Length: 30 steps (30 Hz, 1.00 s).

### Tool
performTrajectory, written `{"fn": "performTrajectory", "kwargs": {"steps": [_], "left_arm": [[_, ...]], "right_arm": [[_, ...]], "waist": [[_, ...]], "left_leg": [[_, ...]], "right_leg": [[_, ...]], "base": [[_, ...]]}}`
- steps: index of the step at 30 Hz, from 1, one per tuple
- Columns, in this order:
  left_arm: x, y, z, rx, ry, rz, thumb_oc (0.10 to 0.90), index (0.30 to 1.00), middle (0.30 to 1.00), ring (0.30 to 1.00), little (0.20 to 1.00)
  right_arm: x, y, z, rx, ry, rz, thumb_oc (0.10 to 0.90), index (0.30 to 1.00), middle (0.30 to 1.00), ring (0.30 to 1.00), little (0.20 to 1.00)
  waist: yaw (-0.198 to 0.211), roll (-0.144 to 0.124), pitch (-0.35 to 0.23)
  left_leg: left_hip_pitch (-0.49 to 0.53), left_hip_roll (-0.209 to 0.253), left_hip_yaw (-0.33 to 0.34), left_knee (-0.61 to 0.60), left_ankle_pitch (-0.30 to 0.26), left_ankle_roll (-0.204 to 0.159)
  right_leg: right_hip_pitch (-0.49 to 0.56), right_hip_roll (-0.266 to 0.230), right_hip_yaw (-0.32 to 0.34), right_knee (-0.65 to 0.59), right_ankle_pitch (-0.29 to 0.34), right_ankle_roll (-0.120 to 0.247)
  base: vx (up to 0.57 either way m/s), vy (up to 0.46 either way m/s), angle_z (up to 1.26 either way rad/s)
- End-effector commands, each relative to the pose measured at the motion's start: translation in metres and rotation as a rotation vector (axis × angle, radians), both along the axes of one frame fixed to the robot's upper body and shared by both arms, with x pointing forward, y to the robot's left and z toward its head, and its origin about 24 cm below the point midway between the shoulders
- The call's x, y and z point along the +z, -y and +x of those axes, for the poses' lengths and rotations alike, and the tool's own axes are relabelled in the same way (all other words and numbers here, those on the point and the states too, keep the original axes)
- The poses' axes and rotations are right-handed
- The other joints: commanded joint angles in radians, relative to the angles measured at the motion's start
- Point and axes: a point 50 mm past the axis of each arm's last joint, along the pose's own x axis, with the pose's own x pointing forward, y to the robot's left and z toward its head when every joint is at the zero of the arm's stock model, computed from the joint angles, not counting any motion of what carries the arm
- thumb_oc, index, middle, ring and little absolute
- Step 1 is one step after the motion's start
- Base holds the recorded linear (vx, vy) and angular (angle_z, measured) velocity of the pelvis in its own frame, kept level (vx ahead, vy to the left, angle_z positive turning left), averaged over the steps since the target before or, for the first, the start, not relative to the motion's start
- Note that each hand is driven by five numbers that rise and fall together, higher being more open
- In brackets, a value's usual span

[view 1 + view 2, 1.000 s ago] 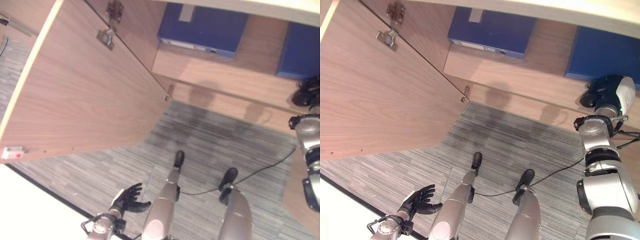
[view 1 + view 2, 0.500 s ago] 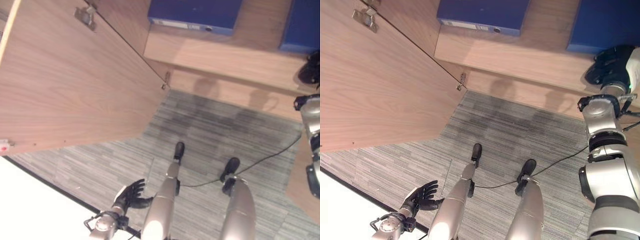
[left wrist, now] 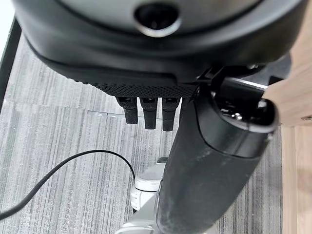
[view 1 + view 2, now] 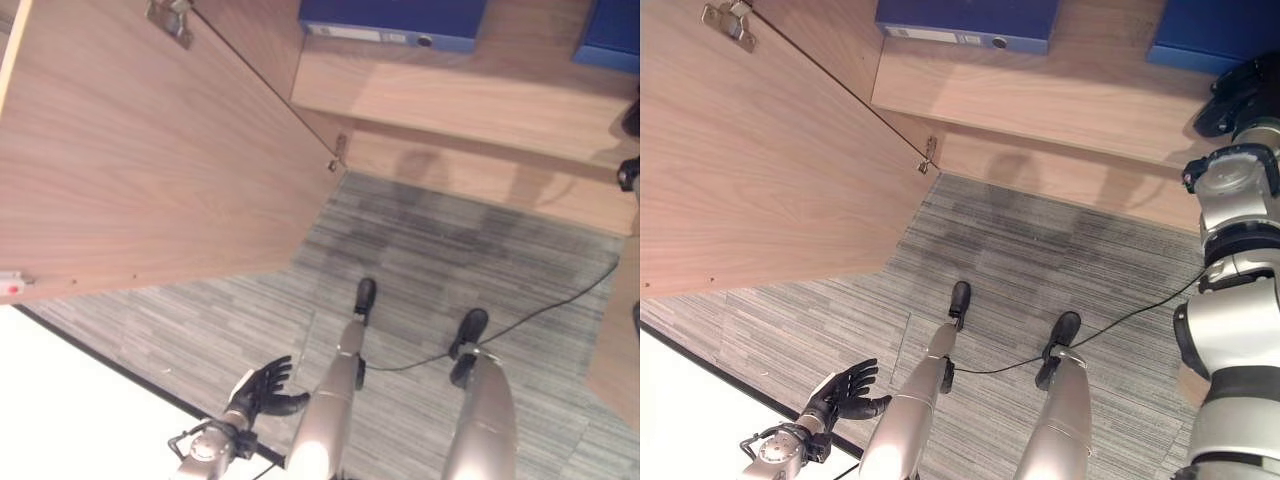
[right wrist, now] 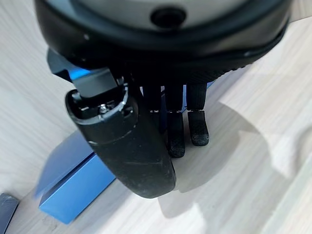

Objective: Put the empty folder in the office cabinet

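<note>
Two blue folders lie on the cabinet shelf: one at the left and one at the right. My right hand hovers over the shelf just in front of the right folder. In the right wrist view its fingers are curled closed above the wood with nothing in them, and a blue folder lies just past them. My left hand hangs low beside my leg, fingers spread and holding nothing.
The cabinet door stands swung wide open on the left, with its hinges near the top. Grey striped carpet lies before the cabinet. A white surface with a dark edge fills the lower left.
The whole view has shifted, so the camera moved. My right hand stays by the right folder on the shelf. The left hand hangs as before.
</note>
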Motion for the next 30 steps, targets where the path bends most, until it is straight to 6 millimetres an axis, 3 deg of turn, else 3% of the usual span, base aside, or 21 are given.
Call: {"fn": "performTrajectory", "kwargs": {"steps": [1,3,4,5,6,8,15,16,17,21,25,26,28,29,30], "left_arm": [[-0.002,-0.044,-0.026,0.016,-0.09,0.118,0.8,0.9,0.9,0.9,0.9],[-0.002,-0.046,-0.026,0.016,-0.094,0.121,0.8,0.9,0.9,0.9,0.9],[-0.002,-0.046,-0.026,0.014,-0.095,0.124,0.8,0.9,0.9,0.9,0.9],[-0.002,-0.047,-0.026,0.016,-0.096,0.128,0.8,0.9,0.9,0.9,0.9],[-0.002,-0.048,-0.026,0.018,-0.1,0.132,0.8,0.9,0.9,0.9,0.9],[-0.003,-0.049,-0.026,0.023,-0.103,0.135,0.8,0.9,0.9,0.9,0.9],[-0.007,-0.052,-0.027,0.079,-0.119,0.145,0.8,0.9,0.9,0.9,0.9],[-0.011,-0.051,-0.03,0.123,-0.131,0.132,0.8,0.9,0.9,0.9,0.9],[-0.011,-0.051,-0.03,0.123,-0.131,0.132,0.8,0.9,0.9,0.9,0.9],[-0.022,-0.049,-0.038,0.201,-0.177,0.124,0.8,0.9,0.9,0.9,0.9],[-0.028,-0.044,-0.044,0.235,-0.206,0.109,0.8,0.9,0.9,0.9,0.9],[-0.03,-0.046,-0.048,0.272,-0.218,0.108,0.8,0.9,0.9,0.9,0.9],[-0.03,-0.047,-0.049,0.271,-0.22,0.111,0.8,0.9,0.9,0.9,0.9],[-0.031,-0.046,-0.049,0.281,-0.223,0.106,0.8,0.9,0.9,0.9,0.9],[-0.032,-0.046,-0.05,0.282,-0.228,0.104,0.8,0.9,0.9,0.9,0.9]], "right_arm": [[0.104,0.015,-0.048,-0.071,0.308,-0.18,0.4,0.3,0.3,0.3,0.3],[0.107,0.015,-0.049,-0.069,0.317,-0.174,0.4,0.3,0.3,0.3,0.3],[0.108,0.014,-0.049,-0.063,0.325,-0.167,0.4,0.3,0.3,0.3,0.3],[0.108,0.013,-0.048,-0.056,0.33,-0.166,0.4,0.3,0.3,0.3,0.3],[0.106,0.013,-0.047,-0.049,0.328,-0.161,0.4,0.3,0.3,0.3,0.3],[0.105,0.012,-0.046,-0.044,0.325,-0.156,0.4,0.3,0.3,0.3,0.3],[0.058,0.0,-0.024,0.097,0.351,-0.022,0.4,0.3,0.3,0.3,0.3],[0.026,-0.016,-0.014,0.198,0.376,0.03,0.4,0.3,0.3,0.3,0.3],[0.026,-0.016,-0.014,0.198,0.376,0.03,0.4,0.3,0.3,0.3,0.3],[-0.05,-0.045,-0.007,0.33,0.345,0.161,0.4,0.3,0.3,0.3,0.3],[-0.125,-0.072,-0.02,0.403,0.274,0.286,0.4,0.3,0.3,0.3,0.3],[-0.159,-0.089,-0.034,0.452,0.218,0.326,0.4,0.3,0.3,0.3,0.3],[-0.16,-0.089,-0.035,0.45,0.216,0.328,0.4,0.3,0.3,0.3,0.3],[-0.177,-0.095,-0.042,0.467,0.183,0.364,0.4,0.3,0.3,0.3,0.3],[-0.193,-0.101,-0.048,0.481,0.146,0.398,0.524,0.486,0.486,0.486,0.486]], "waist": [[0.043,-0.03,-0.044],[0.046,-0.033,-0.053],[0.05,-0.032,-0.047],[0.048,-0.039,-0.057],[0.052,-0.036,-0.051],[0.054,-0.04,-0.055],[0.041,-0.07,-0.064],[0.026,-0.085,-0.067],[0.026,-0.085,-0.067],[-0.002,-0.119,-0.075],[-0.029,-0.139,-0.08],[-0.049,-0.151,-0.088],[-0.048,-0.153,-0.089],[-0.055,-0.156,-0.095],[-0.061,-0.163,-0.099]], "left_leg": [[0.15,0.026,-0.011,0.0,-0.162,-0.014],[0.158,0.026,-0.015,-0.004,-0.162,-0.016],[0.147,0.025,-0.013,0.004,-0.139,-0.014],[0.167,0.027,-0.017,-0.009,-0.162,-0.018],[0.154,0.028,-0.015,0.0,-0.138,-0.016],[0.157,0.029,-0.016,0.0,-0.139,-0.017],[0.185,0.035,-0.021,-0.001,-0.148,-0.017],[0.201,0.04,-0.021,0.001,-0.156,-0.015],[0.201,0.04,-0.021,0.001,-0.156,-0.015],[0.236,0.048,-0.013,0.004,-0.168,-0.011],[0.276,0.057,-0.002,0.008,-0.183,-0.004],[0.3,0.061,0.008,0.01,-0.191,-0.003],[0.301,0.061,0.008,0.01,-0.191,-0.003],[0.308,0.065,0.01,0.011,-0.19,-0.002],[0.324,0.069,0.014,0.011,-0.193,-0.002]], "right_leg": [[0.162,0.02,-0.014,-0.079,-0.087,0.074],[0.18,0.019,-0.021,-0.092,-0.083,0.076],[0.179,0.019,-0.033,-0.104,-0.044,0.067],[0.194,0.021,-0.025,-0.103,-0.079,0.076],[0.192,0.022,-0.038,-0.115,-0.038,0.068],[0.199,0.023,-0.04,-0.119,-0.038,0.068],[0.252,0.033,-0.049,-0.152,-0.028,0.071],[0.282,0.04,-0.051,-0.171,-0.023,0.07],[0.282,0.04,-0.051,-0.171,-0.023,0.07],[0.333,0.05,-0.048,-0.203,-0.012,0.07],[0.368,0.051,-0.041,-0.207,-0.011,0.071],[0.393,0.054,-0.038,-0.213,-0.012,0.072],[0.395,0.054,-0.038,-0.215,-0.011,0.072],[0.405,0.056,-0.04,-0.226,-0.001,0.071],[0.421,0.055,-0.041,-0.227,-0.003,0.072]], "base": [[0.02,-0.036,0.02],[-0.05,0.005,0.02],[0.02,-0.01,0.07],[-0.1,0.027,0.08],[0.02,-0.013,0.12],[-0.04,0.003,0.07],[0.01,0.0,0.01],[0.04,-0.004,0.07],[0.05,-0.008,0.05],[0.03,0.018,-0.06],[0.04,0.041,-0.02],[0.03,0.041,-0.06],[0.01,0.02,-0.05],[0.03,0.016,-0.08],[0.03,0.054,-0.12]]}}
